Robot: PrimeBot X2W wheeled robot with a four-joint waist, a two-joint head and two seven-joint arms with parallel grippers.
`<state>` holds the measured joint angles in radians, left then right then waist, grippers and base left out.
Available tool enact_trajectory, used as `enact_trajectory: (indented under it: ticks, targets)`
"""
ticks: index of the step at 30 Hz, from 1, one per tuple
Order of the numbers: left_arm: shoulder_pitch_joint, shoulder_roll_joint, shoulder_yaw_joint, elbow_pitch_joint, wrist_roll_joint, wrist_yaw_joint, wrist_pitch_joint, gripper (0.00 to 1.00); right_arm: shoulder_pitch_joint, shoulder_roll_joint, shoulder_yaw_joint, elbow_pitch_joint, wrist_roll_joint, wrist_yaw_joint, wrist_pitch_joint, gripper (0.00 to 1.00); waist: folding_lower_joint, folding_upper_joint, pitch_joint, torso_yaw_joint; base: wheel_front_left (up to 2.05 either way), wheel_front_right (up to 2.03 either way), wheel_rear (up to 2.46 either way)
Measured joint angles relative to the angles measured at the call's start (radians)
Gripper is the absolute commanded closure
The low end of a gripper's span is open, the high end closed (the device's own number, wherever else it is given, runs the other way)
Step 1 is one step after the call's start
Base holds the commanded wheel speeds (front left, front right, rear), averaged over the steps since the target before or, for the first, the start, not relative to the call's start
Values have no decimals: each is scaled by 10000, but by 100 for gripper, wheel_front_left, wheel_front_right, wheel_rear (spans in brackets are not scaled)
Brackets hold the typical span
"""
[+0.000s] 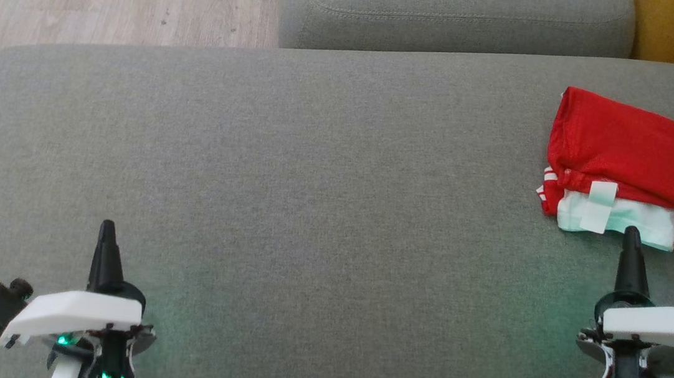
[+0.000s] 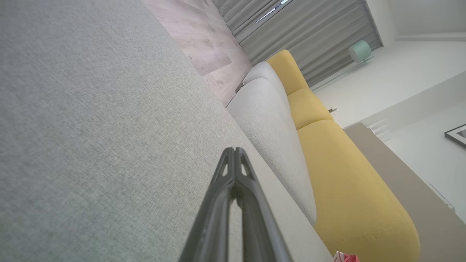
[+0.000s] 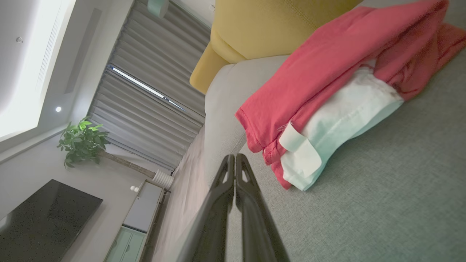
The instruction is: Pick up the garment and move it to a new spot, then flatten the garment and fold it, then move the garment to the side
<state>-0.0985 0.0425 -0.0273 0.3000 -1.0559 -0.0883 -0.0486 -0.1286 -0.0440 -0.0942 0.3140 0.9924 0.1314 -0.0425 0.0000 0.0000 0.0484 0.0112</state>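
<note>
The right fingers (image 1: 630, 251) are pressed together and empty at the lower right of the head view. Their tip is just beside the white lower edge of the folded red garment (image 1: 635, 148) — whether touching, I cannot tell. The garment lies at the frame's right edge on the grey sofa seat (image 1: 313, 180). The left fingers (image 1: 106, 249), likewise closed and empty, stand at the lower left — well apart from it.

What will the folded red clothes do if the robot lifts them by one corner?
The red garment would probably flop and unfold, since its layers sag softly and lie loose. It looks thin, so likely light. Pushed across the grey sofa cushion, it would more likely bunch up than slide, as both are cloth.
</note>
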Motion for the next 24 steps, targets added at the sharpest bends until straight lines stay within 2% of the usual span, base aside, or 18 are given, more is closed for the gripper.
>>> enact_trajectory:
  ticks: [24]
  targets:
    - [28, 0, 447, -90, -2479, -144, 673, 100, 217, 0, -157, -121, 2736, 0, 698, 100, 0, -1, -207, -51, 0, 0, 0]
